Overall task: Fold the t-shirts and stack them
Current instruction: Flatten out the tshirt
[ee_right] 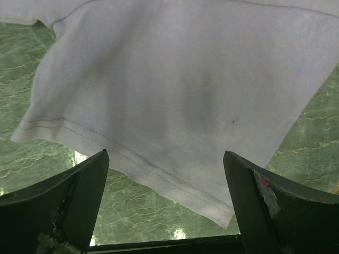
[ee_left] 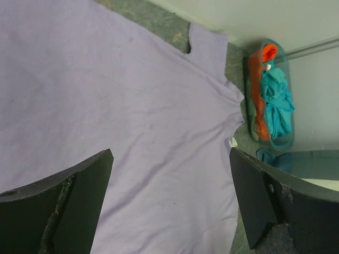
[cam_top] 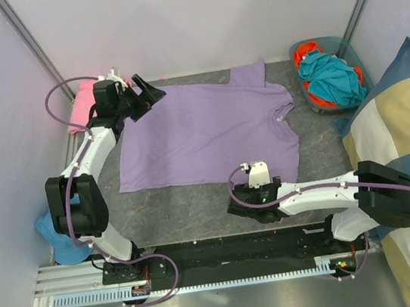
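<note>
Top external view shows you a grey-green marbled table (cam_top: 175,211) boxed in by plain white walls, with a metal rail along the near edge where the 2 arms are bolted.

You have 2 t-shirts, 1 basket and 1 cushion. The lavender t-shirt (cam_top: 202,135) lies spread flat across the middle of the table. The pink t-shirt (cam_top: 80,106) is bunched in the far left corner. The basket (cam_top: 342,41) in the far right corner holds teal and orange cloth. The striped cushion (cam_top: 399,118) leans along the right side, and 1 blue cloth (cam_top: 60,235) lies by the left arm's base.

Your left gripper (cam_top: 147,97) hangs over the far left corner of the lavender t-shirt, just beside the pink one. In the left wrist view its fingers (ee_left: 79,206) stand wide apart, holding nothing, with lavender cloth filling the view beneath them.

Your right gripper (cam_top: 254,201) sits low at the shirt's near right corner. In the right wrist view its jaws are spread and empty, and the stitched hem of the cloth lies just ahead of the fingers (ee_right: 79,201) on bare table.
</note>
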You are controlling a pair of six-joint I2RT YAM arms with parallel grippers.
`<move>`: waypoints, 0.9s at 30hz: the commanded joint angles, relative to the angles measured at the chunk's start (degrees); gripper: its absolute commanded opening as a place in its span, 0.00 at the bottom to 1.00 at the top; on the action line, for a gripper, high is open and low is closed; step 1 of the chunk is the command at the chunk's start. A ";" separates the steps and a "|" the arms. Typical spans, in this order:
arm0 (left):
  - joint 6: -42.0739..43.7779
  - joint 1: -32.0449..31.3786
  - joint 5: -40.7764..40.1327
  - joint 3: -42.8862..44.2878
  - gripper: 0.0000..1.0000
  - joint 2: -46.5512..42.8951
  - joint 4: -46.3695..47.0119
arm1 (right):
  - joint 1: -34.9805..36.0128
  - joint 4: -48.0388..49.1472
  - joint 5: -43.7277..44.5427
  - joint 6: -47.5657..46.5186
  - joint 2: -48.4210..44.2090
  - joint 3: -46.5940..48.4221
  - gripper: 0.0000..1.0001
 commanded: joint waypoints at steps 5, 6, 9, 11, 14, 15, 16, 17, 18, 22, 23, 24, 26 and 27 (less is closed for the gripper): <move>-0.52 0.31 -0.90 -2.16 1.00 -2.27 2.91 | 0.12 1.14 1.95 1.24 4.13 1.86 0.98; -0.52 0.23 -0.73 -2.16 1.00 -2.27 2.91 | 0.12 1.14 1.78 1.24 4.40 2.04 0.98; -0.08 0.23 -0.46 -2.42 1.00 -2.45 2.91 | 0.21 0.88 1.16 1.41 3.26 2.04 0.98; 0.00 0.23 -0.73 -2.77 1.00 -2.54 2.74 | 0.21 0.01 0.81 1.85 2.20 1.86 0.98; -0.26 0.23 -0.38 -3.13 1.00 -2.54 2.82 | 0.29 -2.10 0.28 3.07 -0.34 1.60 0.98; -0.35 0.23 -0.20 -3.30 1.00 -2.45 2.82 | 0.30 -2.98 0.28 3.34 -2.26 1.42 0.98; -0.35 0.31 -0.11 -3.30 1.00 -2.45 2.91 | 0.38 -3.25 0.54 3.43 -3.33 1.33 0.98; -0.52 0.23 0.15 -3.30 1.00 -2.36 2.91 | 0.38 -3.69 0.72 3.61 -4.47 1.33 0.98; -0.61 0.23 0.33 -3.30 1.00 -2.36 2.91 | 0.30 -4.13 1.68 3.96 -6.65 1.42 0.98; -0.70 0.23 0.24 -3.57 1.00 -2.54 3.00 | 0.30 -5.71 5.02 3.79 -10.19 2.74 0.98; -0.70 0.23 0.07 -3.57 1.00 -2.54 3.00 | 0.21 -5.71 5.81 3.78 -10.19 3.09 0.98; -0.70 0.23 0.06 -3.65 1.00 -2.54 3.09 | -0.05 -5.71 6.43 3.78 -9.32 3.09 0.98; -0.61 0.23 -0.02 -4.27 1.00 -2.62 3.09 | -1.36 -5.63 7.49 3.35 -7.83 3.35 0.98; -0.61 0.23 -0.02 -4.53 1.00 -2.71 3.09 | -1.64 -5.02 7.84 3.26 -5.90 3.18 0.98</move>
